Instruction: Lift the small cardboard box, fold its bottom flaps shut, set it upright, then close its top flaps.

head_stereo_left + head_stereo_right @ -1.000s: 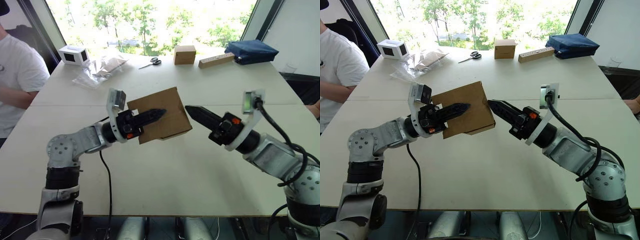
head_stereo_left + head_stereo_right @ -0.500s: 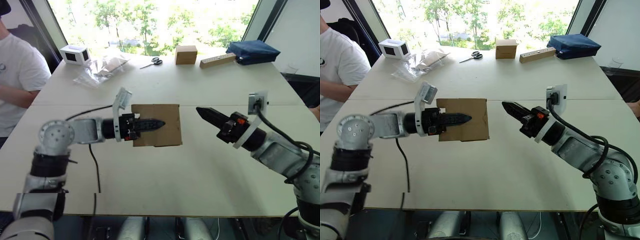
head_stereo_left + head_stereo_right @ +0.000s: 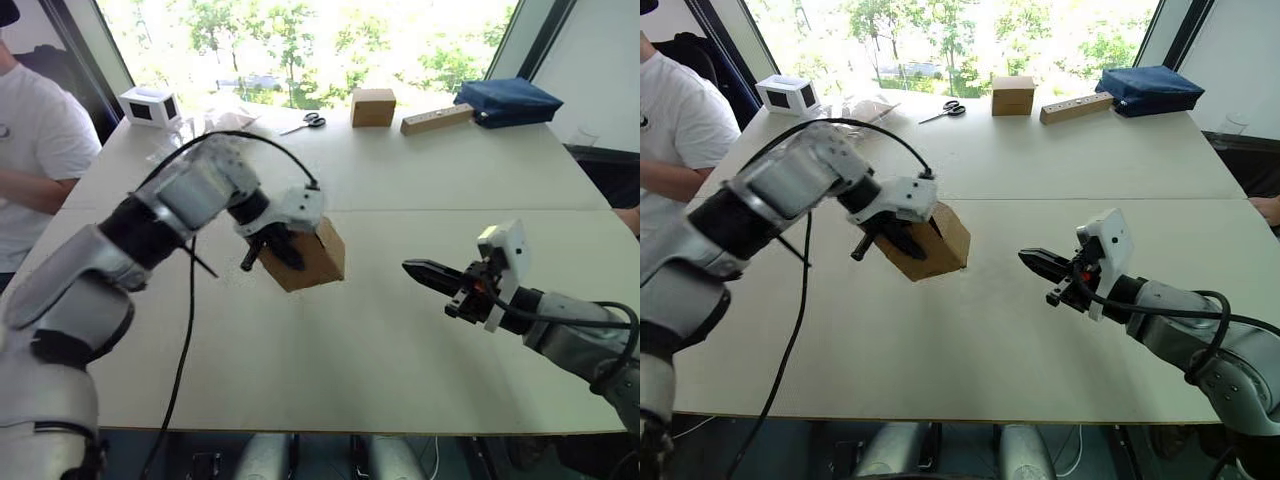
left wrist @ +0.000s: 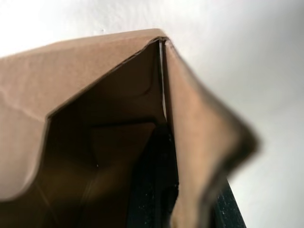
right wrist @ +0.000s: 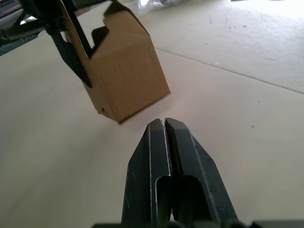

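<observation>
Left claw (image 3: 268, 250) pinches a wall of the tilted box (image 3: 308, 255), one finger inside, above the table (image 3: 400, 340). Right claw (image 3: 420, 270), at 3 o'clock, is pressed together, apart.

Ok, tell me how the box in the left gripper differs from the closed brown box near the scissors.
The small cardboard box hangs tilted, one wall clamped by the left gripper; the closed cube box sits flat on the table's far edge, untouched. The held box has flaps open; the cube's top is shut. Both are plain brown cardboard.
</observation>
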`<action>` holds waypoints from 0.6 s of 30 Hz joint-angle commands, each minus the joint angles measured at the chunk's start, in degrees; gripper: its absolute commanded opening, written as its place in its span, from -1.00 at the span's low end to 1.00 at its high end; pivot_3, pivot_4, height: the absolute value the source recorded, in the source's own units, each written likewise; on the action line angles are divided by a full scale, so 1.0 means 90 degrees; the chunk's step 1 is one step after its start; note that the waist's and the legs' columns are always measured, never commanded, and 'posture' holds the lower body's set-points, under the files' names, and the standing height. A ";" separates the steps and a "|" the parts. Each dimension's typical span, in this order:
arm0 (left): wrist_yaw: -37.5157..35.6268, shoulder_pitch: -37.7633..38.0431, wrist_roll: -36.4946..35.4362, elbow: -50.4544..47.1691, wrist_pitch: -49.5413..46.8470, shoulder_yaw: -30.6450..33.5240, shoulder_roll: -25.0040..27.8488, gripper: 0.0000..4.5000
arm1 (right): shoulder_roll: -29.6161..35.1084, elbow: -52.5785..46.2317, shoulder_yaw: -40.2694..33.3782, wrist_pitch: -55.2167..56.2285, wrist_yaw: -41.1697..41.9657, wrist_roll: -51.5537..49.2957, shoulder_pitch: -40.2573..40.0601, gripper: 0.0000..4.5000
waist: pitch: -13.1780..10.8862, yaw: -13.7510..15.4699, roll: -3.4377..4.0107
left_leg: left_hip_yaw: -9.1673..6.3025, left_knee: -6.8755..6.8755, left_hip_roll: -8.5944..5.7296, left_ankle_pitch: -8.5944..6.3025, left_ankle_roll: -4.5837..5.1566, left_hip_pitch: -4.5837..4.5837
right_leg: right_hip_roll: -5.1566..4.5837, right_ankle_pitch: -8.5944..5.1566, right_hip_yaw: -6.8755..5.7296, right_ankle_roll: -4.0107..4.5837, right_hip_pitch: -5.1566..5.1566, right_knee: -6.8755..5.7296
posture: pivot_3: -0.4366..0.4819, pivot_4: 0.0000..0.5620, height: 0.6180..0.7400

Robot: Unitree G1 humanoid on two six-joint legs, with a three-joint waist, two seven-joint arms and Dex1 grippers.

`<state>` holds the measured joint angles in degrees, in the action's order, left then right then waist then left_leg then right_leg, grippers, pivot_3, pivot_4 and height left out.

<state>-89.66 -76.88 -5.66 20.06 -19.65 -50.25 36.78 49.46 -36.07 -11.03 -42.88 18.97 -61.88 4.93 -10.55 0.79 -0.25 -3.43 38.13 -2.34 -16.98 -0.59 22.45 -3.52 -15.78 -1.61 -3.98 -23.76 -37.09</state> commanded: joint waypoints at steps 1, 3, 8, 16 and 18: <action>-0.0137 -0.0269 0.0712 0.0417 0.0523 0.0084 -0.0476 -1.00 | -0.0122 -0.0240 -0.0186 0.0059 0.0000 0.0097 0.0053 -0.99 | -0.0002 -0.0014 -0.0003 | 0.0001 0.0000 0.0000 -0.0003 0.0005 0.0001 | -0.0003 0.0000 0.0000 -0.0001 -0.0001 0.0000 | -0.05 -0.47 1.00; -0.0116 -0.0373 0.0899 0.0565 0.0382 0.0212 -0.0807 -0.89 | -0.0183 -0.0301 -0.0167 0.0026 -0.0034 0.0155 0.0045 -1.00 | -0.0006 -0.0020 -0.0006 | 0.0002 0.0001 0.0000 -0.0005 0.0009 0.0005 | -0.0001 0.0000 0.0000 -0.0003 -0.0009 -0.0004 | -0.05 -0.47 1.00; -0.0308 -0.0407 0.0935 0.0153 -0.0486 0.0355 -0.1010 -0.14 | -0.0247 -0.0380 -0.0229 -0.0044 -0.0085 0.0178 0.0037 -1.00 | -0.0010 -0.0039 -0.0010 | 0.0000 0.0002 0.0002 -0.0005 0.0009 0.0006 | 0.0002 0.0000 -0.0002 -0.0003 -0.0016 -0.0014 | -0.05 -0.47 1.00; -0.0316 -0.1181 0.0079 -0.0125 -0.1740 0.0902 -0.0960 0.99 | -0.0314 -0.0383 -0.0192 -0.0075 -0.0049 0.0273 0.0082 -1.00 | -0.0010 -0.0025 -0.0010 | -0.0002 0.0014 0.0002 -0.0003 0.0011 0.0005 | 0.0007 0.0000 -0.0003 -0.0005 -0.0014 -0.0028 | -0.05 -0.47 1.00; -0.0316 -0.1444 -0.0253 -0.0096 -0.2035 0.1250 -0.0823 0.99 | -0.0326 -0.0361 -0.0211 -0.0083 -0.0030 0.0256 0.0109 -1.00 | -0.0011 -0.0046 -0.0010 | -0.0002 0.0013 0.0003 -0.0003 0.0011 0.0003 | 0.0006 0.0000 -0.0002 -0.0005 -0.0014 -0.0030 | -0.05 -0.47 1.00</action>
<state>-92.30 -87.51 -5.68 20.10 -36.49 -42.74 28.10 46.79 -37.49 -11.44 -43.97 18.36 -59.27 5.14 -10.65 0.37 -0.34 -3.45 38.25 -2.31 -17.01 -0.49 22.48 -3.46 -15.78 -1.63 -4.02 -23.89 -37.38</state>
